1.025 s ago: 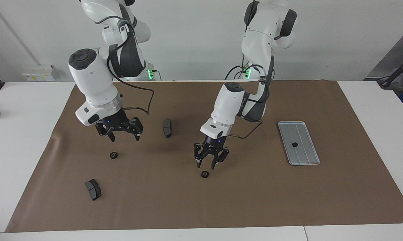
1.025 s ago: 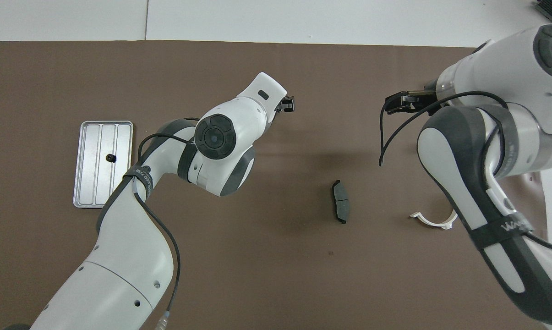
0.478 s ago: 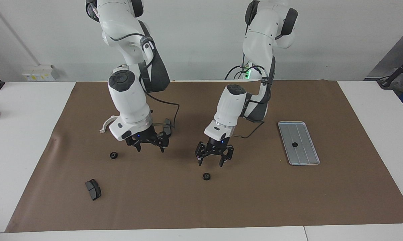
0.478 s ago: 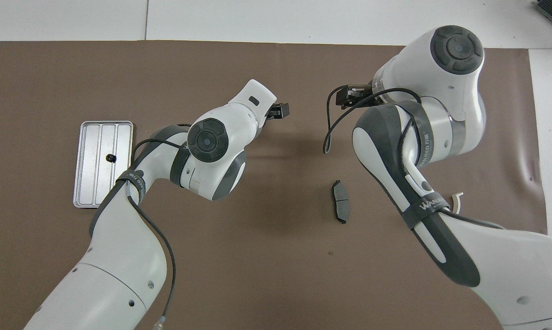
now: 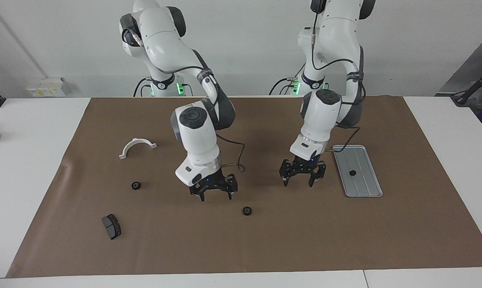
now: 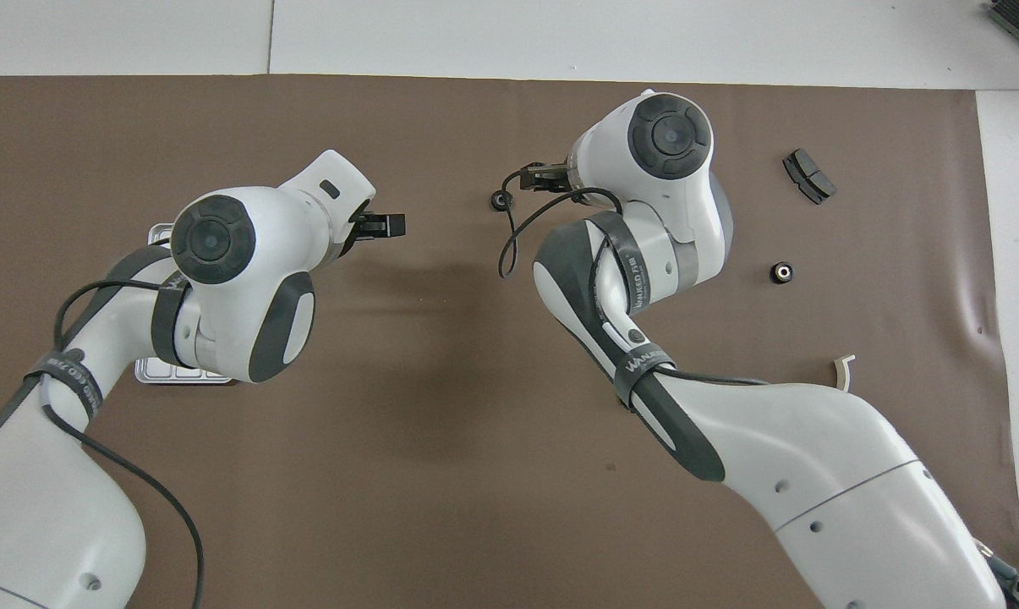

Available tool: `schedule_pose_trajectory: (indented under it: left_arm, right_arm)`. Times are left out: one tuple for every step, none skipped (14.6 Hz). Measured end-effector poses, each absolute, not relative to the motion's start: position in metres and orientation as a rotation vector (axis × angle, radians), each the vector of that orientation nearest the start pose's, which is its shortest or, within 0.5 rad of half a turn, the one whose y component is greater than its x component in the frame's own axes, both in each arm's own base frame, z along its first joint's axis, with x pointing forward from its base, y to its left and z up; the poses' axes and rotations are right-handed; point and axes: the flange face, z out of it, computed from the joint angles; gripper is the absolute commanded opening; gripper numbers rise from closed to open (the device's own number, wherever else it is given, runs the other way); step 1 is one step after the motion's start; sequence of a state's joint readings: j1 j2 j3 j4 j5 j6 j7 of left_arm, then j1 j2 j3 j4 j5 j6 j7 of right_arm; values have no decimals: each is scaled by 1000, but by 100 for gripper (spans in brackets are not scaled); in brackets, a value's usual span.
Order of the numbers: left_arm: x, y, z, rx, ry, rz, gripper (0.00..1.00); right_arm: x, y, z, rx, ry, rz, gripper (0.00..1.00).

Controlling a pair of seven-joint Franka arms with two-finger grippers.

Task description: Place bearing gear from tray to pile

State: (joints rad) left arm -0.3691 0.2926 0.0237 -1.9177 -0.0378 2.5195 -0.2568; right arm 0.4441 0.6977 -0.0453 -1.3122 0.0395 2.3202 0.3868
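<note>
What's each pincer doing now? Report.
Left pincer: open, empty, over the mat beside the tray.
Right pincer: open, empty, over the mat.

Silver-grey ridged tray (image 5: 363, 182); black gears (image 5: 247, 210)

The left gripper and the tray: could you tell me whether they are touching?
Apart. In the facing view the left gripper hangs open over the brown mat beside the tray, with mat showing between them.

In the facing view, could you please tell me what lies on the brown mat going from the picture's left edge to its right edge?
Brake pad → white half-ring bracket → black gear → right gripper → second black gear → left gripper → tray, with a gear on it.
</note>
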Motion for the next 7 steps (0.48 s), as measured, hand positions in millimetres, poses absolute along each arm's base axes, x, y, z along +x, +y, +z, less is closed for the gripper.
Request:
schedule_pose_trajectory:
  left_arm:
    - [606, -198, 379, -3205, 111, -401, 100]
    - [607, -176, 383, -3196, 107, -351, 100]
    - [609, -155, 387, -3189, 97, -319, 100]
    - [612, -134, 388, -3183, 88, -298, 100]
    - [614, -114, 387, -3178, 77, -288, 100]
    - [617, -95, 385, -3173, 60, -282, 100]
    - [618, -78, 384, -3170, 39, -277, 100]
  right_arm:
    - [703, 324, 348, -2967, -61, -517, 100]
    - [703, 339, 338, -2951, -113, -591, 100]
    - [702, 349, 330, -2942, -164, -637, 100]
    - [701, 354, 325, -2932, -226, -669, 100]
    - [701, 358, 322, -2920, -282, -695, 100]
    - [698, 363, 318, -2913, -323, -704, 100]
    - [694, 368, 312, -2913, -349, -692, 100]
